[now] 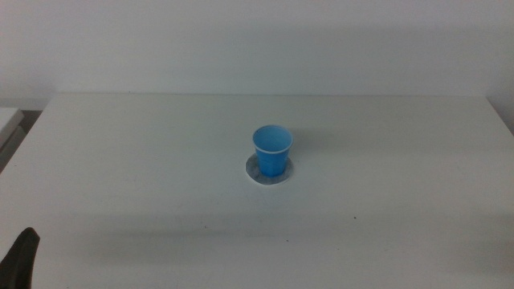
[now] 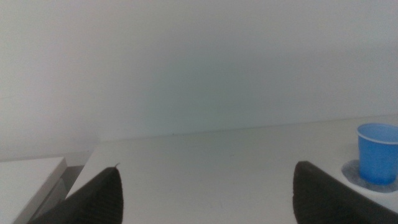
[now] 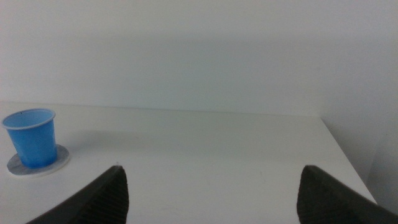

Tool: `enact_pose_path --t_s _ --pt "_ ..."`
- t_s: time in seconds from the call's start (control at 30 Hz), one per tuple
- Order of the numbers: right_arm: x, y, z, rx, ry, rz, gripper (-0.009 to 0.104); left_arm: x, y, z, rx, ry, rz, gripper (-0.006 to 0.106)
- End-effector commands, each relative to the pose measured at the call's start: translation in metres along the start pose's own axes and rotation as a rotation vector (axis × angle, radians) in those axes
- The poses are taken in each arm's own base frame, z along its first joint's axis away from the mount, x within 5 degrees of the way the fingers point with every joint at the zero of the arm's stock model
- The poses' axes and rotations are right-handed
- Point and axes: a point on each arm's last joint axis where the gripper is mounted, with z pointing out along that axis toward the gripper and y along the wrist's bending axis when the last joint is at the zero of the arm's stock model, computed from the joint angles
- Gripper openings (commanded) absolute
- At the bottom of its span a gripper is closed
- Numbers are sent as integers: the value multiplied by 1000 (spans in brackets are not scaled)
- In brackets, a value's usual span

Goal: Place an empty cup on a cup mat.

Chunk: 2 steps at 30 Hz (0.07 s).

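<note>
Cup (image 1: 272, 150) upright on mat (image 1: 268, 171), mid-table (image 1: 120, 160), empty. Left gripper (image 2: 208, 196) spread, holding nothing, well above the table's near left corner. Right gripper (image 3: 211, 196) likewise spread, well apart from cup.

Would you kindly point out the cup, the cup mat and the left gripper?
the cup (image 1: 272, 152), middle view, blue side wall.
the cup mat (image 1: 254, 170), middle view, exposed left edge.
left gripper (image 2: 207, 196), left wrist view, midway between open jaws.

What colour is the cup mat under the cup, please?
Speckled grey cup mat with a thin white edge; right wrist view.
</note>
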Motion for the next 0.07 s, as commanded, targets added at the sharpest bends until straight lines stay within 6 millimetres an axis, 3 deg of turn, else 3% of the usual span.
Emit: enact_pose_path --t_s 0.0,0.03 --pt "0 0 0 3 -13 -6 93 -1 0 0 4 -16 -10 94" --pt "0 0 0 2 -13 0 93 -1 0 0 4 -16 -10 94"
